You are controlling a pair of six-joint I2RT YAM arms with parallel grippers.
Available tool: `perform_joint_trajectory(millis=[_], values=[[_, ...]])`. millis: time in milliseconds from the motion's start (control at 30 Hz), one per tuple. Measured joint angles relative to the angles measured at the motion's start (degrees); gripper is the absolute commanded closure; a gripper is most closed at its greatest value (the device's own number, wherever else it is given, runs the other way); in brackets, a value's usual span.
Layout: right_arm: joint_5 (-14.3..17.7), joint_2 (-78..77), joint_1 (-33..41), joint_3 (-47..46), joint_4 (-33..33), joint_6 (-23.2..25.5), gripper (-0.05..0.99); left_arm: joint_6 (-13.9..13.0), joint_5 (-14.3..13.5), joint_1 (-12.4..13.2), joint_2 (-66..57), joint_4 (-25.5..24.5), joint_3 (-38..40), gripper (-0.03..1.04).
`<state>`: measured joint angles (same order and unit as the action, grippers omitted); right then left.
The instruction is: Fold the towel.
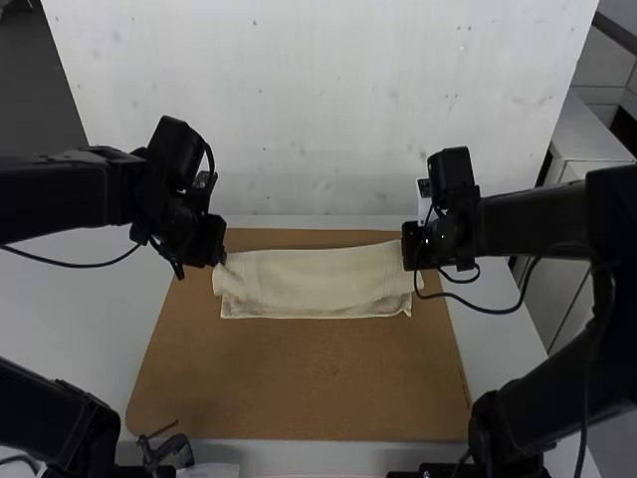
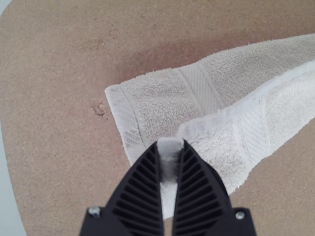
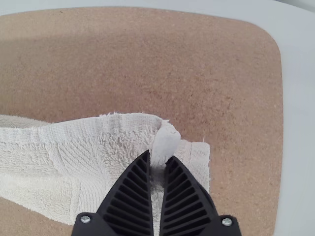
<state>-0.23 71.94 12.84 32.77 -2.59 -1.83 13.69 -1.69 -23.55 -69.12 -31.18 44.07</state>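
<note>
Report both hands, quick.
Left hand: closed on a corner of the towel.
Right hand: closed on another corner of the towel.

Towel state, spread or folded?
Partly folded: the towel's upper layer lies over a lower one that sticks out past it, edges not matched. Left gripper and right gripper each pinch the upper layer.

A hand could pass over the wide stretch of brown board [image 1: 299,383] on the near side of the towel [image 1: 318,279], or above the towel's middle. The left hand [image 1: 215,259] and right hand [image 1: 410,261] block its two ends. A cable [image 1: 495,312] loops beside the right hand; a black clamp-like piece [image 1: 164,450] stands at the board's near left corner.
</note>
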Motion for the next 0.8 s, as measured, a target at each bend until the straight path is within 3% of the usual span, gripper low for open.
perform_joint_trajectory(millis=[200, 400, 800], values=[[0.07, -1.55, 0.00, -2.25, -0.68, -0.20, 0.92, 0.48, 0.00, -0.74, 0.70, -0.28, -1.99, 0.99], [0.74, 1.09, 0.00, -2.23, 3.45, -0.31, 0.92, 0.50, -0.04, 0.44, -6.25, 5.22, -1.84, 0.99], [1.38, 10.91, -1.29, 0.90, 8.07, -0.22, 0.92, -1.14, -0.92, 1.86, -19.96, 8.76, 6.25, 0.99]])
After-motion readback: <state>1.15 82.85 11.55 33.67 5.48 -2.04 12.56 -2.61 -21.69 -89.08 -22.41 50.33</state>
